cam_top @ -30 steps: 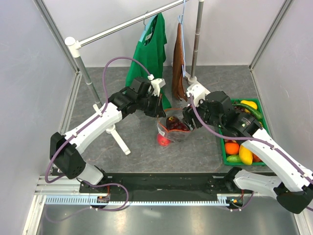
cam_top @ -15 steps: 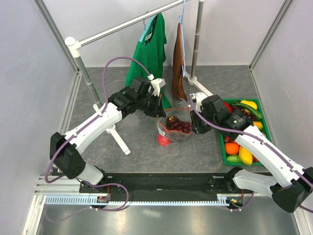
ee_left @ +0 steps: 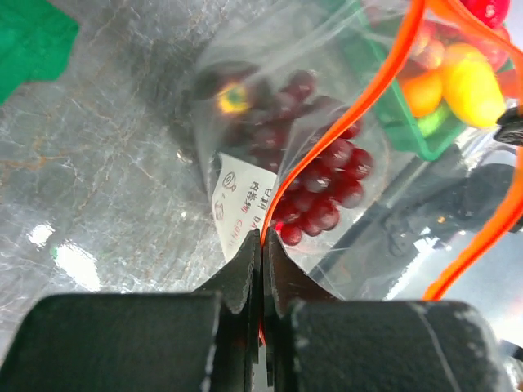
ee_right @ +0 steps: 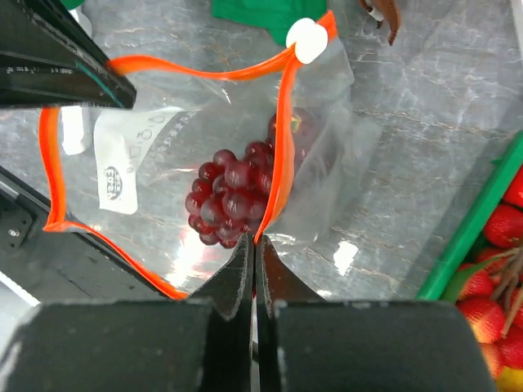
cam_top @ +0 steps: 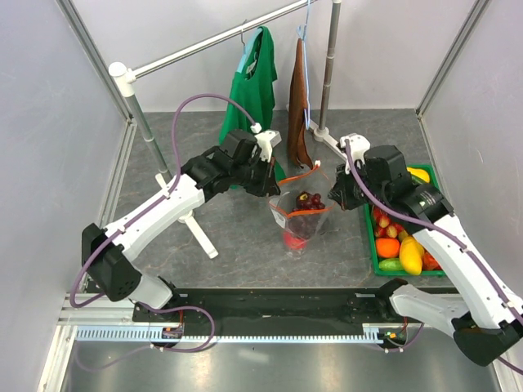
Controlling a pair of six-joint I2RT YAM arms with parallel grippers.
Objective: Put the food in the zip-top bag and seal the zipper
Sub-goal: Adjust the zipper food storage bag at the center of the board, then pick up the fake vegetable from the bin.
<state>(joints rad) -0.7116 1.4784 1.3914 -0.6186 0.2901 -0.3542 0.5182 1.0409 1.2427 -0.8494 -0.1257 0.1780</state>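
Top view: a clear, crinkly zip-top plastic bag point(cam_top: 304, 219) is seen just left of the green plastic crate point(cam_top: 372, 247), apart from it, mouth upward. It is held between 2 claws. Whether its bottom rests on the grey tabletop point(cam_top: 237, 245) cannot be told.

Left claw point(cam_top: 272, 188): fingers pressed together on the thin orange-red zipper strip point(cam_top: 288, 209), at the mouth edge farther from the crate. In the left wrist view, the strip point(ee_left: 359, 106) is seen pinched at the claw tips point(ee_left: 261, 245).

Right claw point(cam_top: 333, 199): also clamped on the strip, on the mouth edge nearer the crate. The right wrist view shows the strip point(ee_right: 282, 147) running into the closed tips point(ee_right: 252, 245).

The mouth is pulled open into a loop. A small whitish tab point(ee_right: 307, 37) is noted at the loop's far corner.

Contents of the bag:
- a bunch of dark purple toy grapes point(cam_top: 309, 200), in the upper part of the bag
- a dark maroon round toy fruit point(ee_right: 298, 122), next to the grapes
- a glossy red toy apple point(cam_top: 294, 240), lowest in the bag

A white printed label point(ee_right: 114, 175) is seen on the bag wall.

Mixed toy fruits, red, orange and yellow point(cam_top: 410, 257), are seen in the crate. A green garment point(cam_top: 249, 90) and a brown cloth point(cam_top: 298, 106) hang on a metal rail point(cam_top: 204, 41), beyond the crate and to its left.
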